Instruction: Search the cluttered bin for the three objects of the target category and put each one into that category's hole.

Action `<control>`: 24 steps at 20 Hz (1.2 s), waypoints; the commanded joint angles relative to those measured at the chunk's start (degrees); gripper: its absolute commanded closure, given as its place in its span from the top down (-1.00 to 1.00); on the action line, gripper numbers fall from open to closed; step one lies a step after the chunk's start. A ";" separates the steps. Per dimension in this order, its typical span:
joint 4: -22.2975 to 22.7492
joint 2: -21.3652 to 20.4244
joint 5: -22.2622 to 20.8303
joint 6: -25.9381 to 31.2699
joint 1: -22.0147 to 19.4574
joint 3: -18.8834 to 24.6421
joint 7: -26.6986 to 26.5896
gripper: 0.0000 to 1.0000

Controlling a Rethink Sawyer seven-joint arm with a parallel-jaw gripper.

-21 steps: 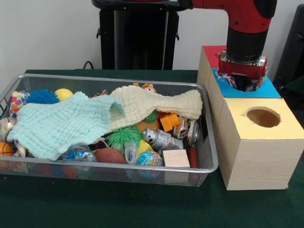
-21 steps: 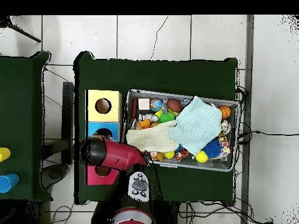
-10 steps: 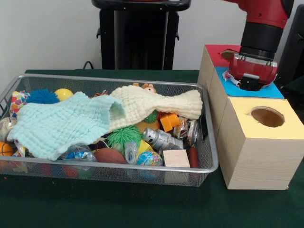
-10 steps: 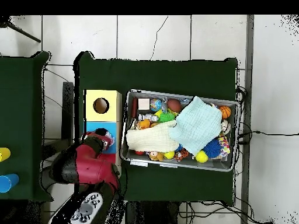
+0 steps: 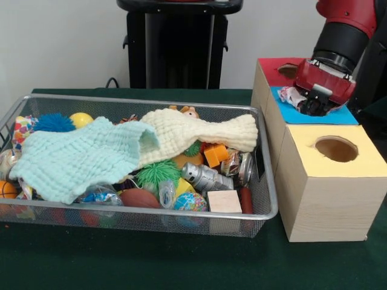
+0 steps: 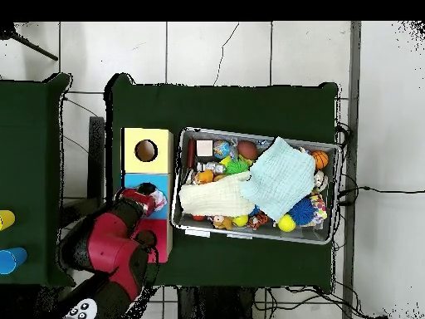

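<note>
My gripper (image 5: 314, 104) is tilted with its fingers down in the blue-topped box's hole, and the hole is hidden beneath it. It is shut on a crumpled white and pink wrapper (image 5: 292, 95) that sticks out toward the bin. In the overhead view the gripper (image 6: 147, 198) and wrapper (image 6: 157, 199) sit over the blue box (image 6: 135, 181). A red-topped box (image 5: 273, 67) stands behind and a yellow-topped box (image 5: 363, 164) with a round hole (image 5: 335, 148) in front. The wire bin (image 5: 266, 199) holds the clutter.
In the bin a mint cloth (image 5: 78, 157) and a cream cloth (image 5: 193, 133) cover much of the pile. A silver can (image 5: 202, 176), wooden block (image 5: 224, 201), green spiky ball (image 5: 157, 173) and orange block (image 5: 216, 154) lie near the box side.
The arm has swung away from the bin side and the wrist has tilted. The gripper stays over the blue box with the wrapper still in it.
</note>
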 commanded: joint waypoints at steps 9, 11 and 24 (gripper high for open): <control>11.43 -25.59 -6.85 25.94 -27.47 28.07 -0.01 -1.00; 14.33 -28.53 -4.74 28.05 -31.77 33.59 -1.39 -1.00; 8.51 -32.92 -13.99 34.04 -33.43 31.73 3.19 -1.00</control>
